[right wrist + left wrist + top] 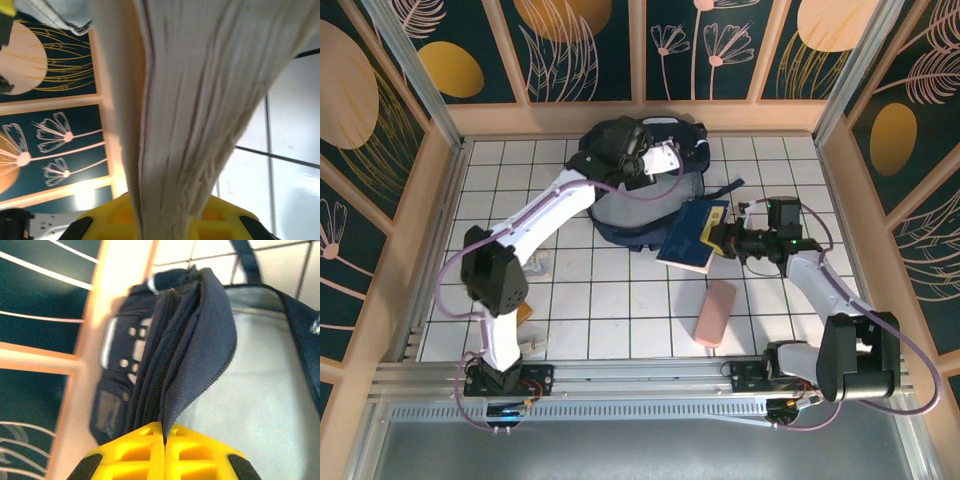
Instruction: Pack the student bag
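Observation:
The student bag (650,210), a big dark navy backpack, lies at the back middle of the tiled table. My left gripper (642,158) reaches over its top and is shut on the navy zipper flap (200,355), lifting it off the pale grey lining (250,405). A flat dark blue book (693,236) hangs tilted beside the bag's right side. My right gripper (728,240) is shut on the book's edge, and its cream page block (200,115) runs up between the yellow fingers (107,222).
A pink case (715,312) lies on the tiles in front of the book. Small items (532,318) sit by the left arm's base. Wooden walls (640,118) with dark floral panels close the table on three sides.

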Robot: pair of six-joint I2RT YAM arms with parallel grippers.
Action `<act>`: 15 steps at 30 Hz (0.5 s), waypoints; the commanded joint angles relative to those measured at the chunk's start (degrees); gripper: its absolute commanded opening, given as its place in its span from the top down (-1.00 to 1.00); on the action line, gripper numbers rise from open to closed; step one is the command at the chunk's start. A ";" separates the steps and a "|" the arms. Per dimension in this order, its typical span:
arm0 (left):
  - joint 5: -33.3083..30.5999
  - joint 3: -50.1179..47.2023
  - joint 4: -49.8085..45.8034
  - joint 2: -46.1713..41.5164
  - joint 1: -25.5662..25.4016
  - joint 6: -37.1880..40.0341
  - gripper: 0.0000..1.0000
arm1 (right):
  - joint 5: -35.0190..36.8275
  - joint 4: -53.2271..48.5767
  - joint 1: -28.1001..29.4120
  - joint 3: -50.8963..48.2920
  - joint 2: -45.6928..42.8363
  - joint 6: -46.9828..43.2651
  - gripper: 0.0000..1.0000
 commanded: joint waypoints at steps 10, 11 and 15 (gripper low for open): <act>-0.17 3.48 13.58 -6.12 -2.90 0.59 1.00 | 7.49 55.60 12.97 8.10 27.96 32.05 1.00; 0.13 3.13 13.97 -6.60 -3.41 0.89 1.00 | 7.86 58.65 13.38 10.10 31.44 33.87 1.00; 1.14 1.76 15.99 -8.84 -4.67 0.05 1.00 | 9.06 65.97 14.34 16.54 41.52 36.07 1.00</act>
